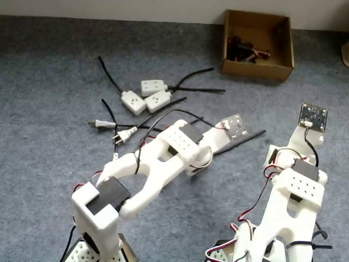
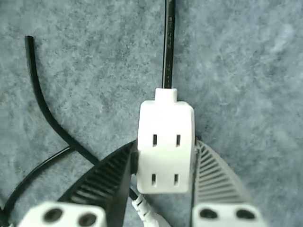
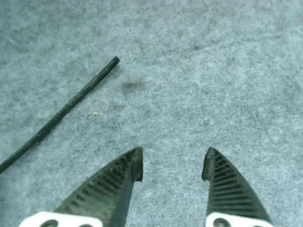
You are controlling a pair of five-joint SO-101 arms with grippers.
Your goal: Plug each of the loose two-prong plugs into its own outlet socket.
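A white outlet socket (image 2: pixel 165 118) with two pairs of slots sits between the fingers of my left gripper (image 2: pixel 165 144), which is shut on it just above the grey carpet. Its black cord (image 2: pixel 167 42) runs straight away from it. In the high view, three more white sockets (image 1: pixel 147 95) lie clustered on the carpet at the back. Two loose two-prong plugs (image 1: pixel 103 124) (image 1: pixel 126 134) rest to their near left. My right gripper (image 3: pixel 171 163) stands open over bare carpet, holding nothing, with a black cord end (image 3: pixel 111 62) lying ahead of it.
A cardboard box (image 1: pixel 256 68) with small parts stands at the back right. Black cords (image 1: pixel 191 87) trail from the sockets across the carpet. The left arm (image 1: pixel 163 158) stretches over the middle; the right arm (image 1: pixel 297 191) stands at the near right.
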